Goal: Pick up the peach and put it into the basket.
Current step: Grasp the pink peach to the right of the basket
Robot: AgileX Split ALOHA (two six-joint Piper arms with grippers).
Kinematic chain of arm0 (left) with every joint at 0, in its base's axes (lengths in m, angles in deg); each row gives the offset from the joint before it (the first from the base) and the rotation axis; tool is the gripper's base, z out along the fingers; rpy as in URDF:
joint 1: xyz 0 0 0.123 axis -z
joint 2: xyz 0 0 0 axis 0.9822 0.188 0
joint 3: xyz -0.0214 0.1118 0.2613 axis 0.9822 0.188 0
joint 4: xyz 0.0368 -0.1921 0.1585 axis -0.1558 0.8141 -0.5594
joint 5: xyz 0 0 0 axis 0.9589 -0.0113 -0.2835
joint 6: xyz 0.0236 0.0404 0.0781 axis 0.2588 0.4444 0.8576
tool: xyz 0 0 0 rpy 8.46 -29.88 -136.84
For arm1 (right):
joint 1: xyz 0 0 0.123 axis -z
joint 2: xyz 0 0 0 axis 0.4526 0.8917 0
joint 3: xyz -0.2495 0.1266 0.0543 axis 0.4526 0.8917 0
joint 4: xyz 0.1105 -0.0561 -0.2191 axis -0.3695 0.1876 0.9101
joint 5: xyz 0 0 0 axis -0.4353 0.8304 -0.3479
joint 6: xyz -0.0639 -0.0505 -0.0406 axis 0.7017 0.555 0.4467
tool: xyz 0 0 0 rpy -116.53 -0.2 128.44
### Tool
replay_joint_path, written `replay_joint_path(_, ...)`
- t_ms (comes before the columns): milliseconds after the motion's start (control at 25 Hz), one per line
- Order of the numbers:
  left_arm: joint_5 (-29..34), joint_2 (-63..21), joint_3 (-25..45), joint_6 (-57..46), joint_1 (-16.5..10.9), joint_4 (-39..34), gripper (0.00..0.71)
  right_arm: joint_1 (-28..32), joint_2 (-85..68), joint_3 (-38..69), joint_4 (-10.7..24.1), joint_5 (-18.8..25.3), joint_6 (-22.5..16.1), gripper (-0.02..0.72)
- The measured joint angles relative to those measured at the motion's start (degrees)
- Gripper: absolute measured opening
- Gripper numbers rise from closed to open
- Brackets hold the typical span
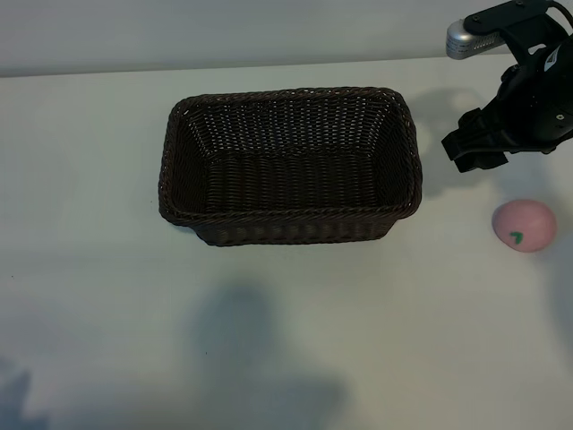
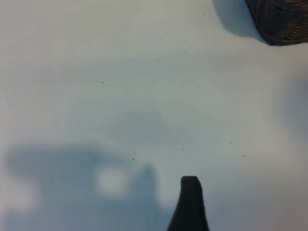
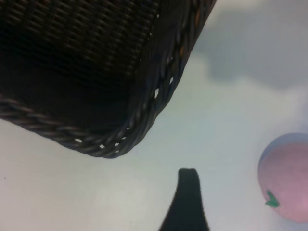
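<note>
The dark-brown woven basket (image 1: 286, 213) stands in the middle of the white table and holds nothing. The pale-pink peach (image 1: 525, 225) with its green leaf mark lies on the table to the basket's right, clear of it. My right gripper (image 1: 472, 149) hangs shut and holds nothing; it is above the table between the basket's right end and the peach, a little behind the fruit. The right wrist view shows one dark finger (image 3: 188, 202), the basket's corner (image 3: 144, 113) and the peach (image 3: 286, 178). The left wrist view shows one finger (image 2: 191, 204) over bare table, with a basket corner (image 2: 281, 21) far off.
The white table (image 1: 107, 296) runs flat all round the basket. Arm shadows fall on the table's front part. A grey and black part of the right arm (image 1: 479, 36) sits at the back right. The left arm is outside the exterior view.
</note>
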Motion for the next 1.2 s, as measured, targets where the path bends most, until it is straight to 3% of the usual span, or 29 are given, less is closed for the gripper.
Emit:
replay_joint_path(600,-5.4,0.0,1.1,4.5,0.0,-0.2,0.596,0.0,0.0,0.0,0.0,-0.3,0.0,0.581)
replay_joint_path(1200,-4.8,-0.4,2.3,5.2,0.0,0.0,0.596,0.0,0.0,0.0,0.1,-1.1,-0.1,0.581)
